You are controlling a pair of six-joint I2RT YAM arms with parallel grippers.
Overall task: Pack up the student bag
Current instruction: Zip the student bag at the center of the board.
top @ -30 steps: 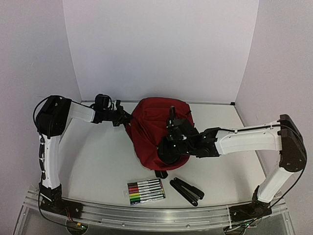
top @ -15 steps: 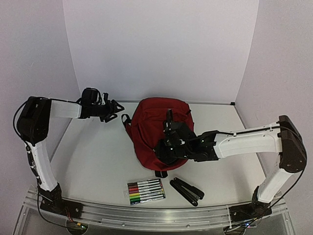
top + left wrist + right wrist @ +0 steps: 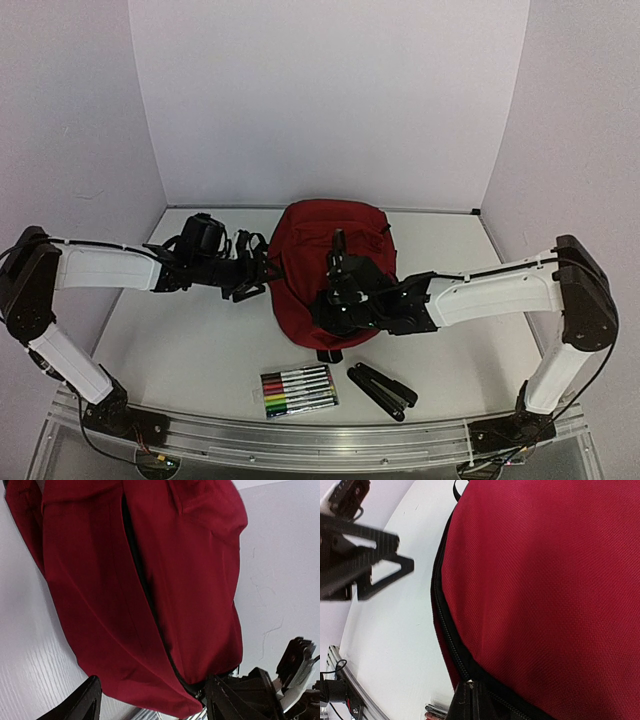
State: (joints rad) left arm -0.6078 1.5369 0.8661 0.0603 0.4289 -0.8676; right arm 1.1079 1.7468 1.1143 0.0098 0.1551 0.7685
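Note:
The student bag (image 3: 318, 248) is a dark red backpack lying mid-table; it fills the left wrist view (image 3: 150, 580) and the right wrist view (image 3: 545, 580). My left gripper (image 3: 257, 272) stands open at the bag's left side, and the bag's lower edge lies between its fingers (image 3: 155, 706). My right gripper (image 3: 322, 315) rests on the bag's near part. Its fingers (image 3: 475, 702) are pressed together on the small metal zipper pull (image 3: 470, 681), partway along the black zipper (image 3: 445, 625).
A pack of coloured markers (image 3: 298, 390) and a black folded object (image 3: 382, 390) lie in front of the bag near the metal rail (image 3: 320, 435). White walls enclose the table at the back and on both sides.
My left gripper let go at the bag's upper left, opened, swung away and came back beside the bag's left side. My right gripper stayed shut and shifted slightly left.

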